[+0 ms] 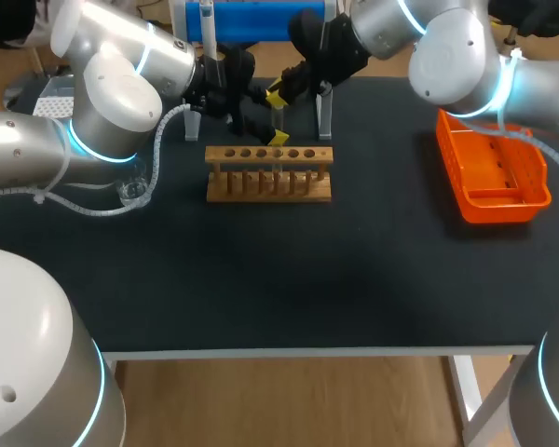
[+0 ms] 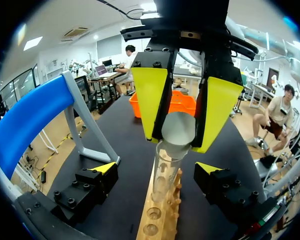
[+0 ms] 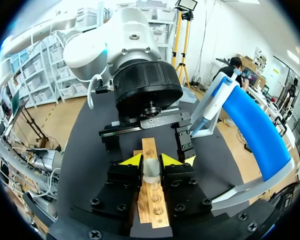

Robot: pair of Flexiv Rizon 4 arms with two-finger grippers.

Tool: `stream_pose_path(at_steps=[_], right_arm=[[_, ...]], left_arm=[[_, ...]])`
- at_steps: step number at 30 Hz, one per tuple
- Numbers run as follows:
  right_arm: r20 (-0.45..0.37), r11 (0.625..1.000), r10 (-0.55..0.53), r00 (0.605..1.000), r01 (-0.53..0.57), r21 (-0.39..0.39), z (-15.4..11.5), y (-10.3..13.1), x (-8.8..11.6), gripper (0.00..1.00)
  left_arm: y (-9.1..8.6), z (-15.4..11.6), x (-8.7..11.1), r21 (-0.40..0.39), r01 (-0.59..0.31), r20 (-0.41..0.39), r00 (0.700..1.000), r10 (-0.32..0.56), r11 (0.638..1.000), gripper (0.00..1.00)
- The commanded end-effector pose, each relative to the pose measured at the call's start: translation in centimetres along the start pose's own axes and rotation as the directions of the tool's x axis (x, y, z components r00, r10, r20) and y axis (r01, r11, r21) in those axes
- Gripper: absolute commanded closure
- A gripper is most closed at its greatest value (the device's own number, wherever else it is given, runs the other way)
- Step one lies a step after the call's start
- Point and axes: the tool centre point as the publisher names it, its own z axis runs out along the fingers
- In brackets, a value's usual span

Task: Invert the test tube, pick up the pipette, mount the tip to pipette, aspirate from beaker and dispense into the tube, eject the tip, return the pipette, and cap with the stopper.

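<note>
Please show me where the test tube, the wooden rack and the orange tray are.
test tube (image 2: 167,169), left wrist view, on its glass wall.
wooden rack (image 1: 268,194), head view, on its bottom board.
orange tray (image 1: 496,211), head view, on its near wall.

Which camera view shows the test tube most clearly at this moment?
The left wrist view: the test tube shows along its glass length, its stopper between the jaws of the right gripper, reaching down toward the wooden rack. The right wrist view shows only that stopper; the head view, a faint sliver.
</note>
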Motion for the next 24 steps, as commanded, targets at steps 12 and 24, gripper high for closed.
stream_pose_path(at_steps=[12, 24], right_arm=[[0.022, 0.999, 0.011, 1.0, -0.01, -0.048, -0.2, 0.0, -0.4, 1.0], [0.035, 0.997, 0.025, 0.999, -0.022, -0.08, -0.6, 0.2, -0.2, 1.0]], left_arm=[[-0.1, 0.0, 0.0, -0.002, 0.001, 0.001, 1.0, -0.001, 1.0, 0.0], [-0.1, 0.0, 0.0, -0.002, 0.001, 0.001, 1.0, -0.001, 1.0, 0.0]])
